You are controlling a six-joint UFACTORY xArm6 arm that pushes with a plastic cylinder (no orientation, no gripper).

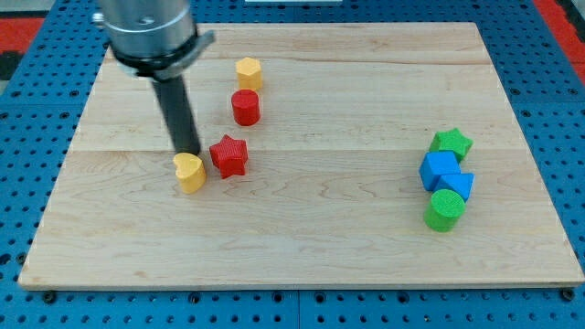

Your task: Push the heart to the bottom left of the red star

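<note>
My rod stands upright over the board (302, 247), my tip (187, 152) touching the yellow heart (190, 172) at its 12 o'clock; it has no jaws and holds nothing. The heart sits just beside the red star (228, 155), at its 8 o'clock.
</note>
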